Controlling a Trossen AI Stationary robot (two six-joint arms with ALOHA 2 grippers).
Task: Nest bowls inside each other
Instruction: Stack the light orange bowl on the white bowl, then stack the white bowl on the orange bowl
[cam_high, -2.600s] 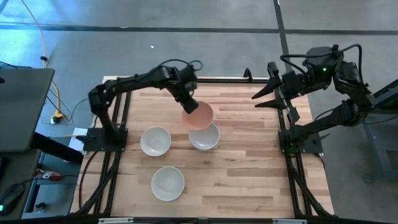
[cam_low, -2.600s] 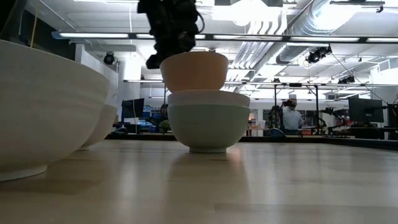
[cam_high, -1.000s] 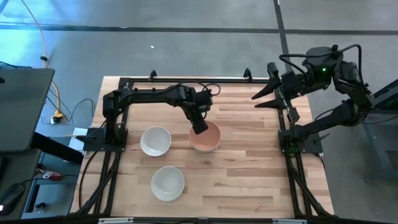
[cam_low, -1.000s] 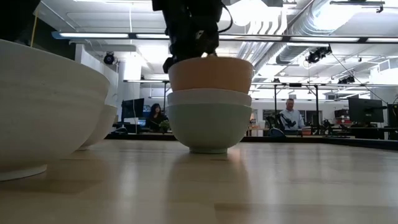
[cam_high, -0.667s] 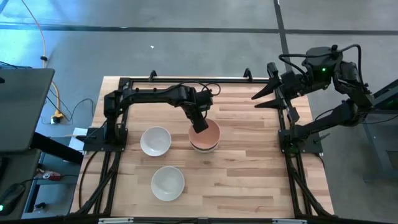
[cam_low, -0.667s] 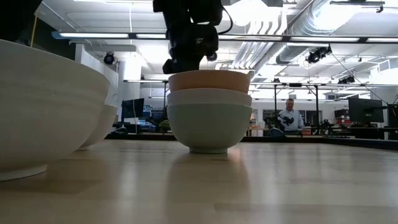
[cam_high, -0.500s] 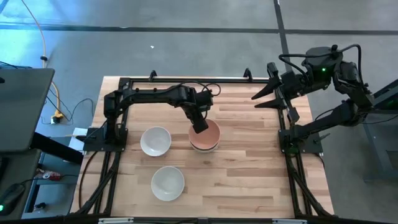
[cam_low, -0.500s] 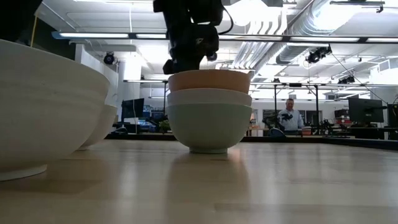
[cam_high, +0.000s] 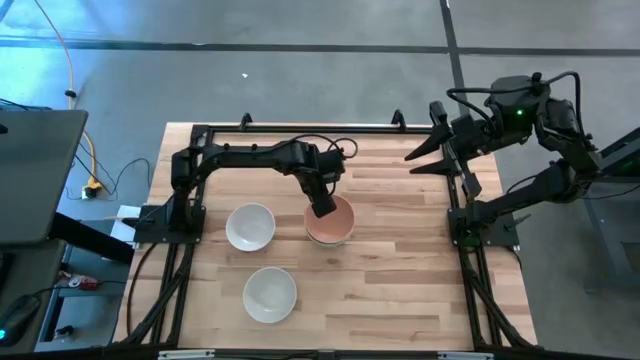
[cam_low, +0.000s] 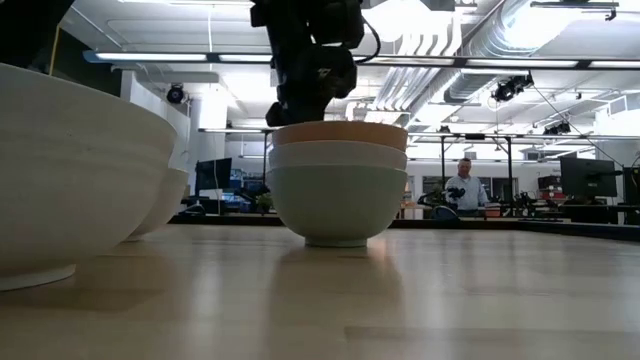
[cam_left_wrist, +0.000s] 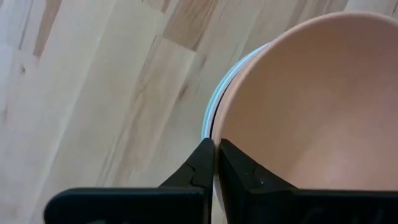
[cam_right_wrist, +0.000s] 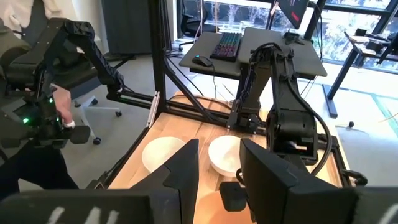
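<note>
A stack of three bowls stands mid-table: mint green bowl (cam_low: 337, 205) at the bottom, a white bowl (cam_low: 337, 155) in it, the salmon-orange bowl (cam_high: 332, 222) (cam_low: 337, 131) on top, only its rim band showing above the white one. Two more white bowls stand apart on their feet: one (cam_high: 250, 227) to the stack's left, one (cam_high: 270, 294) nearer the near edge. My left gripper (cam_high: 320, 206) (cam_left_wrist: 215, 163) is shut on the salmon bowl at its left side. My right gripper (cam_high: 428, 150) (cam_right_wrist: 219, 169) hangs open over the table's far right part. My left gripper pinches the salmon bowl's rim (cam_left_wrist: 217, 134) on the bowl's left side, one finger inside the bowl (cam_left_wrist: 239, 171) and one outside (cam_left_wrist: 198, 167). The fingers come from above, pointing down. The bowl sits upright, sunk into the white bowl below it.
The two loose white bowls loom at the left of the low view (cam_low: 70, 180). The black frame rail (cam_high: 300, 128) runs along the far edge. Bare wood (cam_high: 410, 270) lies right of and nearer than the stack. A man stands in the room behind (cam_low: 462, 188).
My left gripper has moved down, keeping its hold, and the salmon bowl has sunk from standing high above the white bowl's rim to sitting deep in it, with only a narrow band showing. The right arm has kept still.
</note>
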